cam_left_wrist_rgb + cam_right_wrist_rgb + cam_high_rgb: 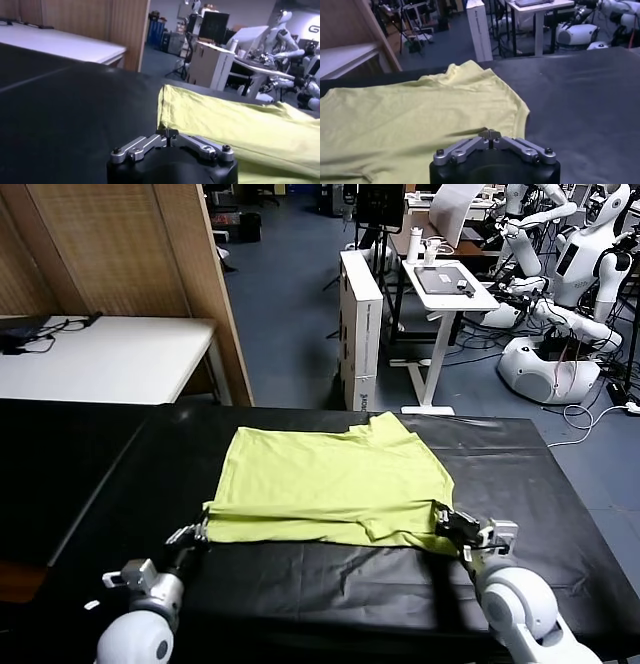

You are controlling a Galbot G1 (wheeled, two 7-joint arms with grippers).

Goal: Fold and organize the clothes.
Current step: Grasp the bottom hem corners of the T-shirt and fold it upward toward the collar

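The clothes are one lime yellow-green T-shirt (330, 484), lying folded flat in the middle of the black table (300, 604). My left gripper (200, 529) is at the shirt's near left corner. In the left wrist view the left gripper (169, 134) is shut, with the corner of the T-shirt (240, 130) pinched at its tips. My right gripper (443, 519) is at the near right corner. In the right wrist view the right gripper (490, 133) is shut on a ridge of the T-shirt (410, 115).
The black table runs wide on both sides of the shirt. Beyond its far edge are a white table (100, 359) at the left, a wooden partition (200, 264), a tall white box (360, 324), a white desk (450, 284) and other robots (560, 344).
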